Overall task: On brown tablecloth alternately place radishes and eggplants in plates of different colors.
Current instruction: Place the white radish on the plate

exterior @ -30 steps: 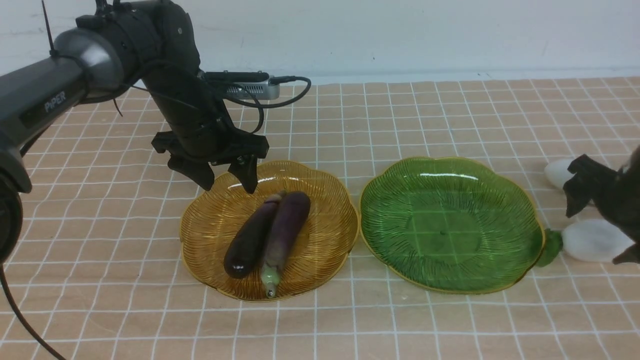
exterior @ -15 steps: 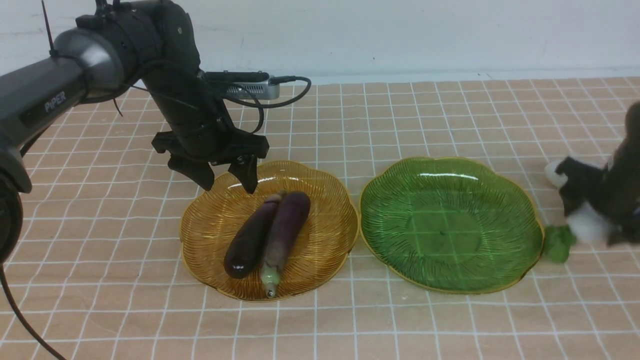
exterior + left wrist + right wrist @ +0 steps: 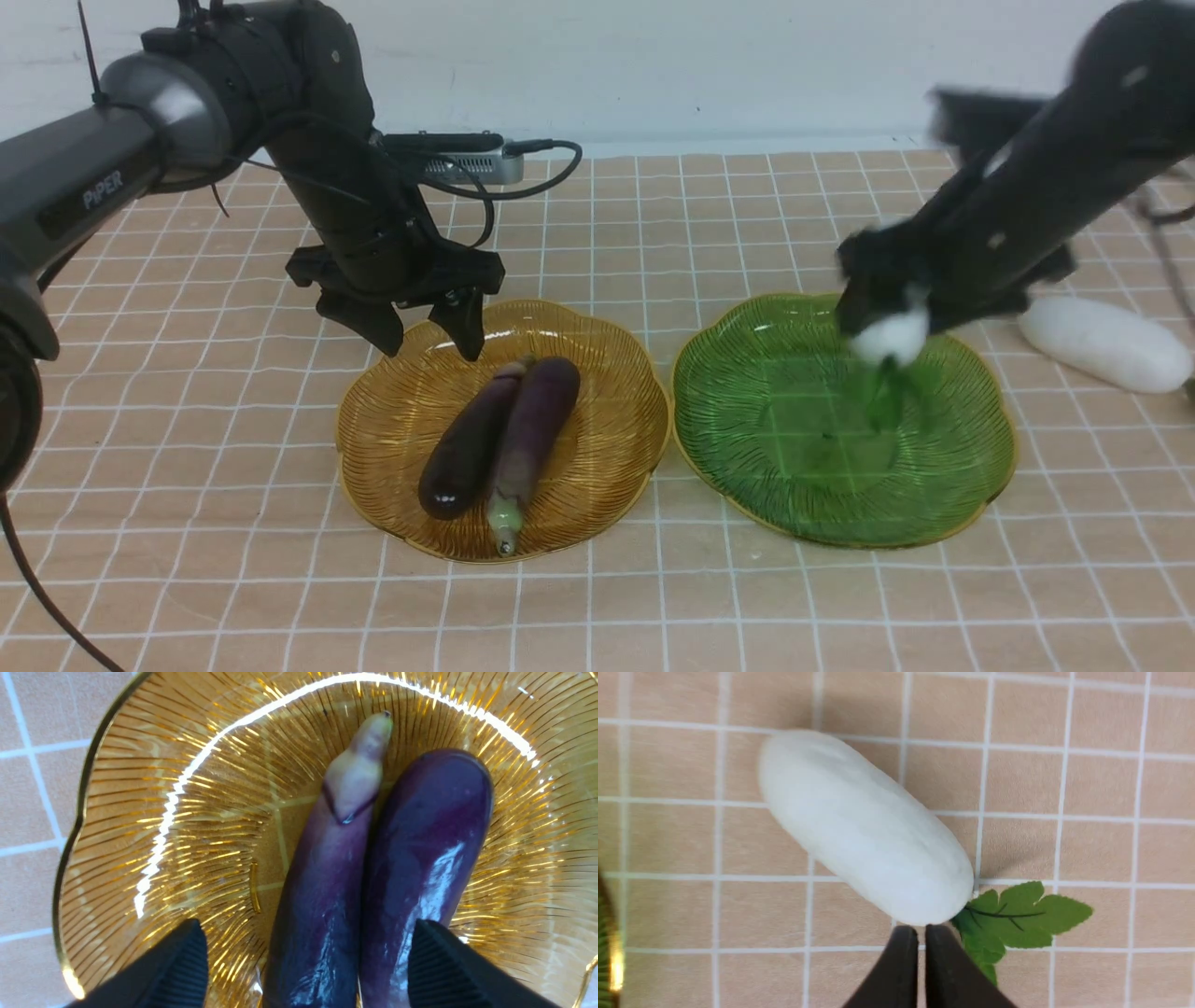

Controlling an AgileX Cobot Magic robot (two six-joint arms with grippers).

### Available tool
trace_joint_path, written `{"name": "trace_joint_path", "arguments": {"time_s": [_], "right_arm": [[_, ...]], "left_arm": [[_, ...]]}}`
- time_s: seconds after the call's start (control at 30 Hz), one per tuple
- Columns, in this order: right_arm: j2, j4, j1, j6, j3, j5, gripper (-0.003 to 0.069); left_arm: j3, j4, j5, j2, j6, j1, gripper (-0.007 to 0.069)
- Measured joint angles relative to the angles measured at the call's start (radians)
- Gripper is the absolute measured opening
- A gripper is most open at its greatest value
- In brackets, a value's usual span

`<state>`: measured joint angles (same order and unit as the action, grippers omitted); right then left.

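Two purple eggplants [image 3: 467,453] [image 3: 534,425] lie side by side in the amber plate [image 3: 373,411] on the brown tablecloth [image 3: 597,607]. My left gripper [image 3: 428,353] is open and empty above the plate's far rim; the left wrist view shows its fingertips [image 3: 191,933] straddling the eggplants [image 3: 327,872]. My right gripper [image 3: 887,327], blurred, hangs over the green plate [image 3: 747,448], shut on a white radish [image 3: 892,338] with its leaves dangling. The second radish [image 3: 1106,343] lies on the cloth to the right of that plate. The right wrist view shows the right gripper [image 3: 922,931] with fingers pressed together at the leafy end of a radish [image 3: 864,826].
The two plates sit side by side, almost touching. The left arm's camera box and cable [image 3: 471,168] stick out behind its wrist. A white wall [image 3: 747,65] bounds the far edge of the cloth. A sliver of the green plate's rim [image 3: 605,952] shows in the right wrist view.
My right gripper closed on the nearer radish to the right of the green plate, lifted it and swung left over that plate. The other radish is now uncovered. The left arm barely moved.
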<state>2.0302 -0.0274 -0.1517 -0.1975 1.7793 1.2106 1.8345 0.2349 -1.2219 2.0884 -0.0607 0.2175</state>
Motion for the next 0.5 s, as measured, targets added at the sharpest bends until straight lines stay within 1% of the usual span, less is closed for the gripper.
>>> {"name": "trace_joint_path", "arguments": {"time_s": [0.03, 0.1, 0.17, 0.3, 0.37, 0.43, 0.5], "right_arm": [[0.012, 0.015, -0.003, -0.007, 0.000, -0.001, 0.0069], [0.035, 0.046, -0.003, -0.023, 0.000, -0.004, 0.0143], [0.053, 0.065, 0.004, -0.038, 0.000, -0.016, 0.0275], [0.088, 0.047, 0.008, -0.055, 0.001, -0.054, 0.0584], [0.111, 0.049, 0.008, -0.087, 0.001, -0.058, 0.0657], [0.140, 0.054, 0.009, -0.149, 0.001, -0.057, 0.0682], [0.162, 0.040, 0.009, -0.204, 0.005, -0.074, 0.0689]], "left_arm": [[0.000, 0.000, 0.000, 0.000, 0.000, 0.000, 0.0521], [0.000, 0.000, 0.000, 0.000, 0.000, 0.000, 0.0521], [0.000, 0.000, -0.001, 0.000, 0.000, 0.000, 0.0521], [0.000, 0.000, -0.001, 0.000, 0.000, 0.000, 0.0521], [0.000, 0.000, -0.001, 0.000, 0.000, 0.000, 0.0521], [0.000, 0.000, -0.001, 0.000, 0.002, 0.000, 0.0521], [0.000, 0.001, -0.001, 0.000, 0.004, 0.000, 0.0521]]}}
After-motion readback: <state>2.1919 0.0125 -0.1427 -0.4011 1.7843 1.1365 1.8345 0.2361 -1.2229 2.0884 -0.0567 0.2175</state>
